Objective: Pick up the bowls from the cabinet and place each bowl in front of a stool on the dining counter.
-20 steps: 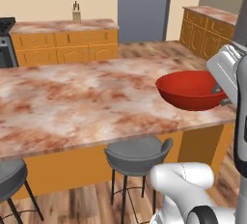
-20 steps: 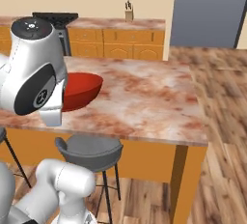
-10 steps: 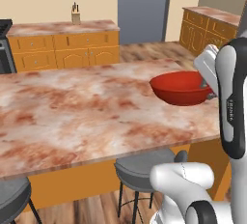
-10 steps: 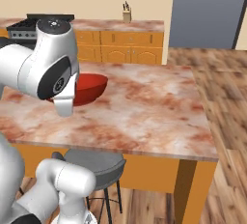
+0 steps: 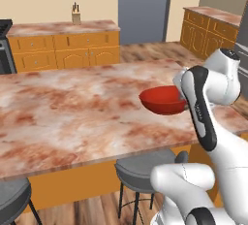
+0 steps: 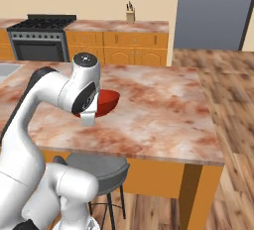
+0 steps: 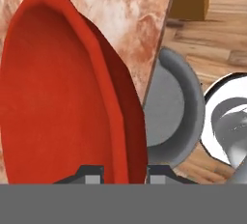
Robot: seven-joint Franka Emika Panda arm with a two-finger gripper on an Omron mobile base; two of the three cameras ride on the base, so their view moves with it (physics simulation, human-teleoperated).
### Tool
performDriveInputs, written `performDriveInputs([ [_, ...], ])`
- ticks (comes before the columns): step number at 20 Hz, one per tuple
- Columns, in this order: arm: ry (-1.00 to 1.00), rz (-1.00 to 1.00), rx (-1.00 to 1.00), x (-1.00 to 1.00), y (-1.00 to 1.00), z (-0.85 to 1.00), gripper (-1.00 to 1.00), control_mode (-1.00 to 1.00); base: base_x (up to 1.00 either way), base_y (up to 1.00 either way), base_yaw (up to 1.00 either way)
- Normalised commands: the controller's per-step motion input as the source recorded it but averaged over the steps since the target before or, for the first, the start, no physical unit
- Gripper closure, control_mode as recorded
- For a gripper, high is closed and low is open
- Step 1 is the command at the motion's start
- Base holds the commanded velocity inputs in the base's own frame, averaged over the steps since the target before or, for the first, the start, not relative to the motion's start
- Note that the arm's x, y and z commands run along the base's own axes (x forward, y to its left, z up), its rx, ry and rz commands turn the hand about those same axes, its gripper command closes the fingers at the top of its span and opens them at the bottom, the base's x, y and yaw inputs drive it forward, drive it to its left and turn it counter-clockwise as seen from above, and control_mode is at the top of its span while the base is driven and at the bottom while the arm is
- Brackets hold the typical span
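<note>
Bright, even, soft-edged rendered light

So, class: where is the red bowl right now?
The red bowl is held by its rim in the fingers, over the dining counter near its right end in the left base view, above the grey stool.

A home kitchen: a marble-topped island counter (image 5: 72, 117) with grey stools (image 6: 96, 167) along its near edge, orange wooden cabinets (image 5: 63, 49), a black stove (image 6: 42, 38), a knife block (image 6: 130, 13) and wood flooring.

surface: dining counter (image 5: 72, 117), mottled reddish-pink marble top | far end: inset grey sink (image 6: 7, 69)
</note>
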Motion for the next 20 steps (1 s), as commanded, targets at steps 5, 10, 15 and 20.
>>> performDriveInputs([
  [5,0.00,0.00,0.00,1.00,0.36,-1.00,1.00,-1.00,0.00,0.00,0.00],
  [10,0.00,0.00,0.00,0.97,0.31,-0.98,1.00,-1.00,0.00,0.00,0.00],
  [15,0.04,0.00,0.04,0.68,0.04,-0.51,1.00,-1.00,0.00,0.00,0.00],
  [20,0.07,0.00,0.02,0.40,0.00,-0.08,1.00,-1.00,0.00,0.00,0.00],
])
